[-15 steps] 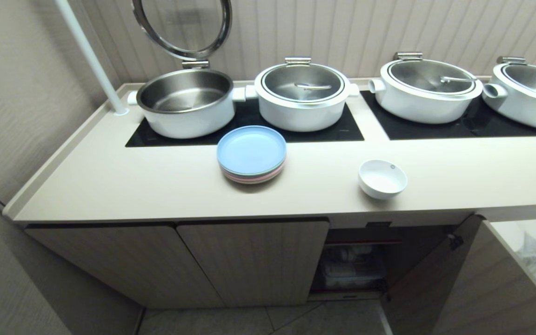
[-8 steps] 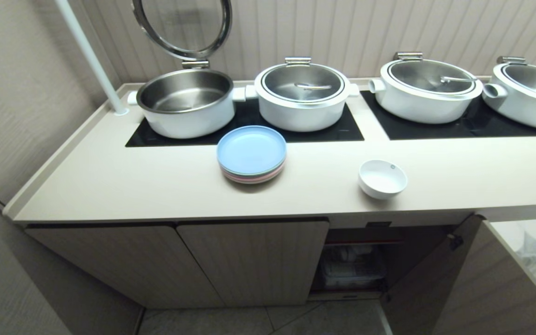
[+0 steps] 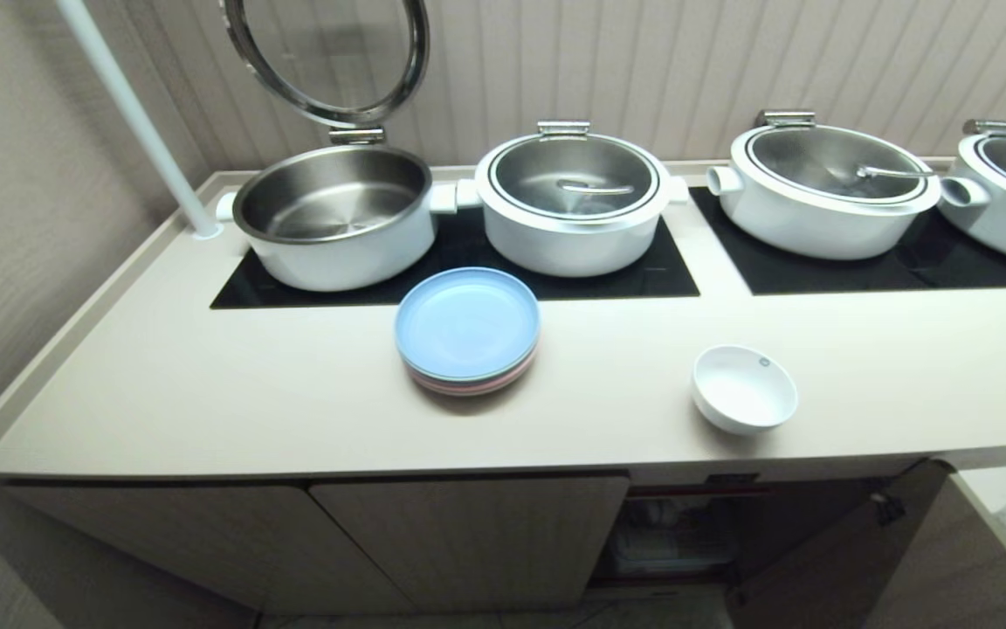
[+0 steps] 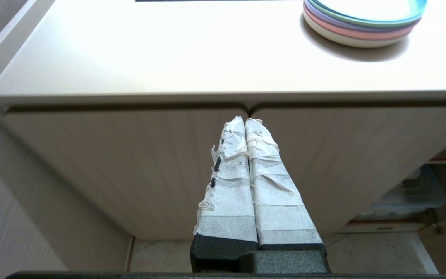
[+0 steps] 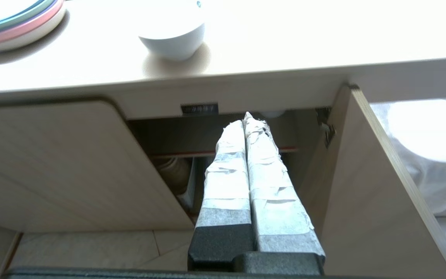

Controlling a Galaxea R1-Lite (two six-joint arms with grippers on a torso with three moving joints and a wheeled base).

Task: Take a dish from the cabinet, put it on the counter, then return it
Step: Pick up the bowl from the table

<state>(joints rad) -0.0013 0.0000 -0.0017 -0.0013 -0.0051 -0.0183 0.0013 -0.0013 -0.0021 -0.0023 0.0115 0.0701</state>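
The dish, a small white bowl with a grey dot near its rim, stands upright on the beige counter near its front edge, above the open part of the cabinet. In the right wrist view the dish sits up on the counter, while my right gripper is shut and empty, lower down, in front of the open compartment with its red-striped shelf edge. My left gripper is shut and empty before the closed ribbed doors. Neither arm shows in the head view.
A stack of pastel plates lies left of the dish. Several white pots sit on black cooktop panels; the leftmost pot has its lid raised. The cabinet door swings open at the right. A clear box sits inside.
The whole head view has shifted: the counter now sits lower and nearer, so the camera moved. The dish, plates and pots keep their places on the counter.
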